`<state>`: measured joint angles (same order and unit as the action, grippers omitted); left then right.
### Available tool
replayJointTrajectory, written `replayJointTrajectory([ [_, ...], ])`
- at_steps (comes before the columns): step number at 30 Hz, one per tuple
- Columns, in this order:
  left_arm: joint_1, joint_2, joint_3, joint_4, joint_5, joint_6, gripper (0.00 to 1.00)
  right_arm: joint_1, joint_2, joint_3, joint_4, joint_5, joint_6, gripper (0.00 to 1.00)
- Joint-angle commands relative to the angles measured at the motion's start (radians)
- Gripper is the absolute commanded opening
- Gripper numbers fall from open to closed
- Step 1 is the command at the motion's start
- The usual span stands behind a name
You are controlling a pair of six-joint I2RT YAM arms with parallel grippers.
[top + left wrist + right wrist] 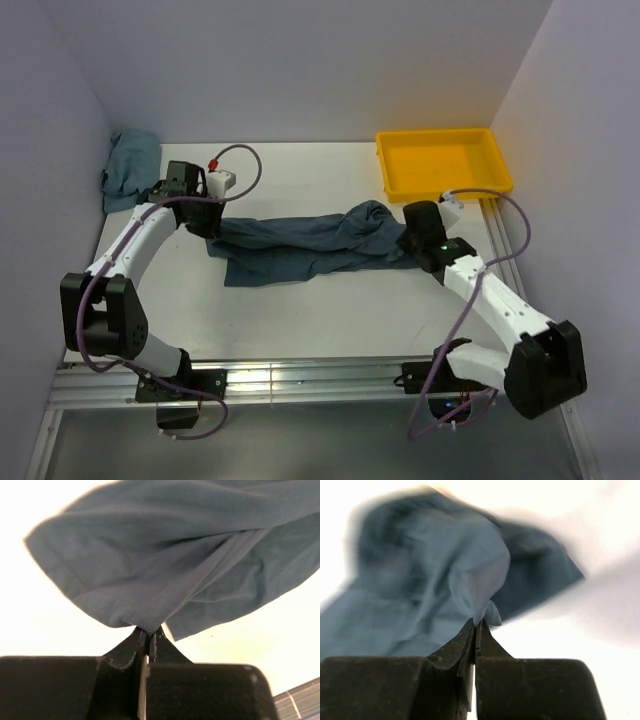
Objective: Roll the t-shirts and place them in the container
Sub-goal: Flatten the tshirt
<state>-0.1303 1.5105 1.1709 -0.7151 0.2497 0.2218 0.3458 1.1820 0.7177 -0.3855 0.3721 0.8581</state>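
Desk [330, 310], top view.

Containers: 1. The yellow tray [440, 165] sat at the far right corner of the desk. Both t-shirts lay outside it.

T-shirts: 2.
- The slate-blue t-shirt [300, 245] lay mid-desk, drawn out into a long band running left to right between the two arms. Its right end was bunched up just in front of the tray's near edge. Whether cloth and tray touched, I could not tell.
- The crumpled t-shirt [130, 170], a paler blue-green, was heaped in the far left corner against the wall, well apart from the tray.

Arms: 2, with one pincer each.
- The left pincer [149, 630] was at the left end of the band. Its jaws were pressed together on a stitched hem corner of the slate-blue t-shirt [175, 555], and the cloth fanned away from the tips over the desk.
- The right pincer [476, 625] was at the right end. Its jaws were closed tight, with a fold of the same t-shirt [435, 570] caught at the tips. The right wrist view was blurred, so the seams could not be read.
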Motion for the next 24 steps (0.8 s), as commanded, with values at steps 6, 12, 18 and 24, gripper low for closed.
replayJointTrajectory([
  [6, 0.066, -0.113, 0.228, -0.105, -0.139, 0.054, 0.0, -0.011, -0.231, 0.403, -0.165, -0.007, -0.131, 0.0],
  [12, 0.113, -0.203, 0.334, -0.142, -0.19, 0.08, 0.0, -0.01, -0.277, 0.704, -0.214, -0.103, -0.185, 0.0],
  [18, 0.116, -0.257, 0.424, -0.155, -0.245, 0.068, 0.0, -0.01, -0.194, 0.934, -0.196, -0.254, -0.202, 0.0],
  [24, 0.127, -0.101, 0.652, -0.153, -0.231, 0.013, 0.0, -0.01, 0.082, 1.179, -0.175, -0.341, -0.24, 0.0],
])
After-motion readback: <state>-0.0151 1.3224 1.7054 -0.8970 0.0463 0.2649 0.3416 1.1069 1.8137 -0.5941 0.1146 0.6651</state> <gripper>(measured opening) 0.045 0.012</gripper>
